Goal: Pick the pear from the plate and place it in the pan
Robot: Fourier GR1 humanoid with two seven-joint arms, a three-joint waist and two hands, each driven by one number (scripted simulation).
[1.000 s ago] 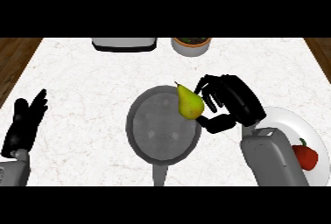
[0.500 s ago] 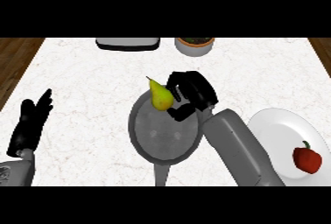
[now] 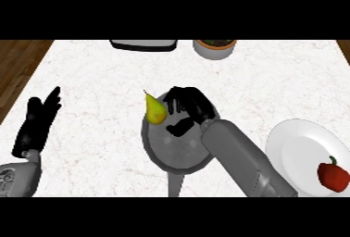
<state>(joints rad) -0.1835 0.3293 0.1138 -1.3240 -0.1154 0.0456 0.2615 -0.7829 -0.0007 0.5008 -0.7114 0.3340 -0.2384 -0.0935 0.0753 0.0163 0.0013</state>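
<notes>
Counter (image 3: 103, 74): white marbled top, with dark wood floor showing past its left edge. Pan (image 3: 179, 150): grey, round, near the counter's middle, its handle running toward the near edge. Pear (image 3: 155, 111): yellow-green, upright with the stem up, at the pan's far-left rim, partly over the pan and partly over the bare counter; whether it rests on the rim or is raised above it cannot be told. Right hand (image 3: 188, 109): black, over the far part of the pan, just right of the pear, fingers bent and spread toward the fruit; whether they touch it cannot be told, and no finger is seen closed round it. Its grey forearm crosses the pan's right side from the near edge. Left hand (image 3: 37, 122): black, open, fingers straight and pointing away, resting by the counter's left edge. Plate (image 3: 294, 143): white, at the near-right corner, carrying a red bell pepper (image 3: 334, 175) on its near-right part. Plant pot: white with a brown rim, at the far edge. Dark tray-like object (image 3: 143, 44): at the far edge, left of the plant pot, cut off.
</notes>
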